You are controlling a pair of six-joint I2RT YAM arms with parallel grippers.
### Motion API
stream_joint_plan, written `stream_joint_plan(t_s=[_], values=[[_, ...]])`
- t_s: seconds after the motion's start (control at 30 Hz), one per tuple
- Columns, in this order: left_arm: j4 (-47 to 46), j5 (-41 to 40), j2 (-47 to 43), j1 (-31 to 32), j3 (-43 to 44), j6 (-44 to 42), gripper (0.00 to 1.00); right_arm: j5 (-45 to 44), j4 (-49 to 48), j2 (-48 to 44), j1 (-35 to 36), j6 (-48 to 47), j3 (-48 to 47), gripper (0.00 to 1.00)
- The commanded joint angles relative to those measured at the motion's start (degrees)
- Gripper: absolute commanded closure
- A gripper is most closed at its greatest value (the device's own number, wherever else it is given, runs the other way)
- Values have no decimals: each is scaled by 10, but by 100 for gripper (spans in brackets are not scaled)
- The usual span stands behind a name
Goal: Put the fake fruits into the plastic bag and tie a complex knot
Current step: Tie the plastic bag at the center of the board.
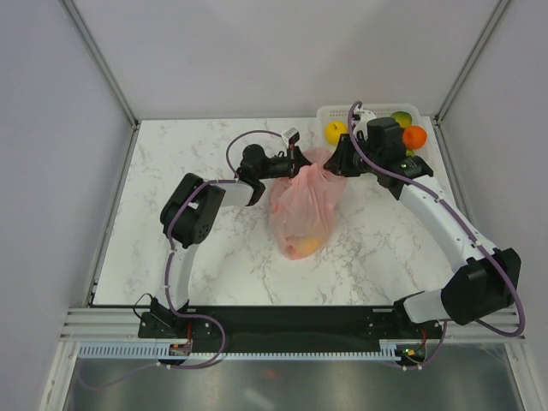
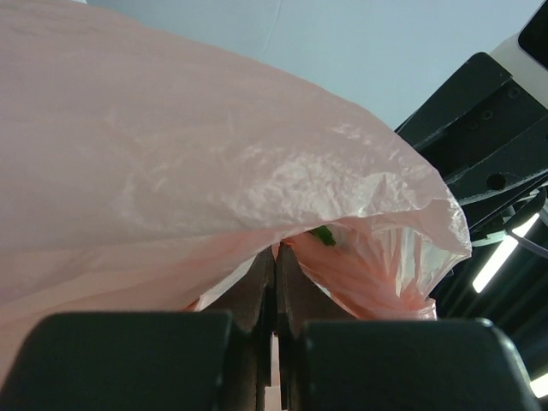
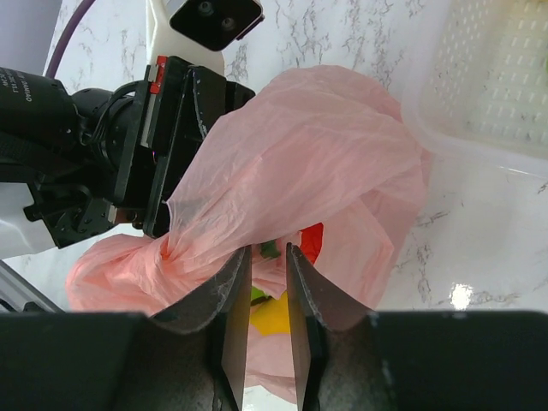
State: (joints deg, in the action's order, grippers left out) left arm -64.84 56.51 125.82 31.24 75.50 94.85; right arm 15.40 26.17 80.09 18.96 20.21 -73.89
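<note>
Plastic bag [image 1: 301,210] lies on the desk [image 1: 197,257] just beside the white basket [image 1: 330,111], with fake fruits [image 1: 304,247] showing through the end farthest from the basket. At the gathered mouth nearest the basket, the left pincer [image 2: 276,257] is pressed together on the film. The right pincer [image 3: 267,253] stands narrowly apart there, and I cannot tell if it bites. More fruits sit in the basket, so knotting now would shut them out. A hard opposing pull could tear the thin film.

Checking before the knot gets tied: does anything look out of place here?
Yes: a yellow fruit, a green fruit and an orange fruit sit in the white basket at the far right, outside the pink bag.
</note>
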Motion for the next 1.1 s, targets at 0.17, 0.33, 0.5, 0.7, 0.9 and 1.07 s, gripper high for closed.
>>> stream_joint_plan(t_s=[0.17, 0.33, 0.5, 0.7, 0.9, 1.07], values=[[-11, 34, -27, 7, 39, -24, 98, 41, -44, 18, -2, 3, -8, 68], [-11, 38, -28, 7, 43, -27, 98, 39, -43, 11, -1, 1, -2, 60], [-14, 38, -24, 7, 48, -26, 98, 42, -39, 0, -1, 1, 8, 60], [-13, 37, -24, 7, 52, -25, 98, 44, -32, -10, -1, 1, 16, 59], [-14, 30, -20, 6, 54, -23, 98, 32, -19, -24, -2, 4, 21, 51], [-2, 21, -22, 6, 53, -35, 98, 20, -12, -32, -1, 10, 27, 53]])
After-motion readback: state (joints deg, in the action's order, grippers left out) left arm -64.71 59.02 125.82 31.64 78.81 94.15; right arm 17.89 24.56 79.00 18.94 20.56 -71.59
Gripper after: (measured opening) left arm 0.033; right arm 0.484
